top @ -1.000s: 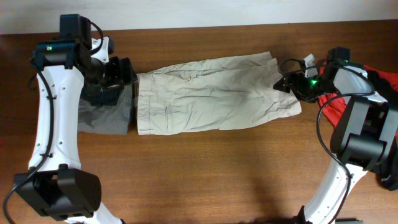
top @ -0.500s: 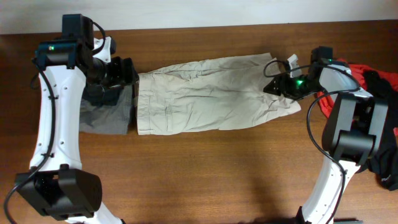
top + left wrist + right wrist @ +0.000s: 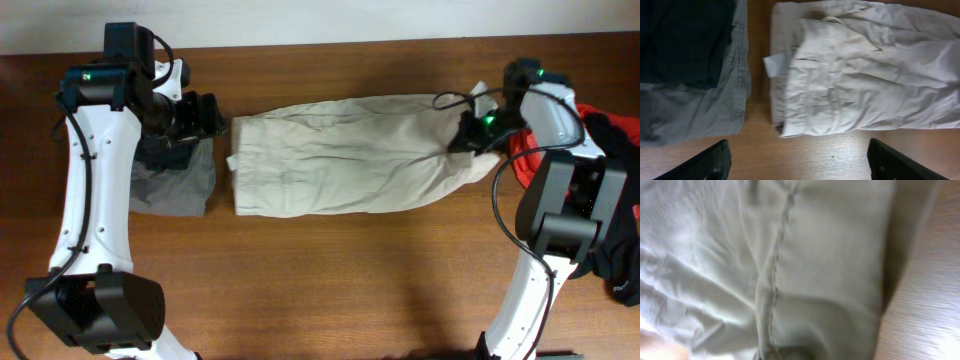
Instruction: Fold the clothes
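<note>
Light beige khaki shorts (image 3: pixel 350 155) lie flat across the middle of the table, waistband to the left with a small white label (image 3: pixel 775 65). My right gripper (image 3: pixel 470 138) is shut on the shorts' right leg end. In the right wrist view the beige cloth (image 3: pixel 790 270) fills most of the frame and hides the fingers. My left gripper (image 3: pixel 203 115) hangs open just left of the waistband, above the edge of a grey garment (image 3: pixel 170 185). Its two black fingers (image 3: pixel 710 162) frame bare wood below the shorts (image 3: pixel 865 75).
The grey garment (image 3: pixel 690 110) has a dark piece (image 3: pixel 685 40) lying on it. A red garment (image 3: pixel 527 163) and a black one (image 3: pixel 610 133) are piled at the right edge behind my right arm. Bare wood (image 3: pixel 330 280) runs along the front.
My right gripper has shut on the leg end and dragged the shorts to the right, opening a gap between waistband and grey garment. The left gripper has hardly moved.
</note>
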Available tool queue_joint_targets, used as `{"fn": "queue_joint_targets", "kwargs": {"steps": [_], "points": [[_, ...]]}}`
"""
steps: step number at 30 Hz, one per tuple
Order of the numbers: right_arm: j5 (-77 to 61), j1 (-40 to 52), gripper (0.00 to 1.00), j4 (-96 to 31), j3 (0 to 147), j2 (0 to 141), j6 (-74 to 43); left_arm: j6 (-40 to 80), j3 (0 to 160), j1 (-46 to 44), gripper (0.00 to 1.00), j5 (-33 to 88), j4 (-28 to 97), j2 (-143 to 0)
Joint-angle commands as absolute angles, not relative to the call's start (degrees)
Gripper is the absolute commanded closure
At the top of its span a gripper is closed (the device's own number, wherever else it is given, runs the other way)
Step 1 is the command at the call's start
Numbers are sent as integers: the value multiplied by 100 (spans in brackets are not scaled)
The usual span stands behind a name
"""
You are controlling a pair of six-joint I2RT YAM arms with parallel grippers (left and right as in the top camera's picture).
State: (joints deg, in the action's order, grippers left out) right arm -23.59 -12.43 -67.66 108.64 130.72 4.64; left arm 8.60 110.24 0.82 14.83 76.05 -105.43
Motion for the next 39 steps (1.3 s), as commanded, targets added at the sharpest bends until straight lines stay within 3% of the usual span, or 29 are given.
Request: {"fn": "queue_joint_targets", "kwargs": {"steps": [1, 8, 21, 27, 33, 39], "points": [[-930, -1260, 95, -7063, 11544, 12811, 226, 720, 10997, 75, 13, 1566, 7590, -10449], [-801, -908, 96, -7546, 12164, 12805, 228, 720, 10997, 75, 13, 1564, 7550, -10449], [694, 1214, 93, -7671, 12090, 12818, 51, 720, 10997, 75, 14, 1566, 7564, -10449], [690, 1555, 92, -7629, 11963, 12910, -60, 720, 10997, 75, 13, 1568, 7570, -10449], [620, 1673, 79, -7546, 11601, 12971, -95, 720, 10995, 75, 13, 1568, 7568, -10449], [451, 1857, 57, -7393, 11474, 12971, -95, 722, 10997, 75, 13, 1568, 7568, -10449]]}}
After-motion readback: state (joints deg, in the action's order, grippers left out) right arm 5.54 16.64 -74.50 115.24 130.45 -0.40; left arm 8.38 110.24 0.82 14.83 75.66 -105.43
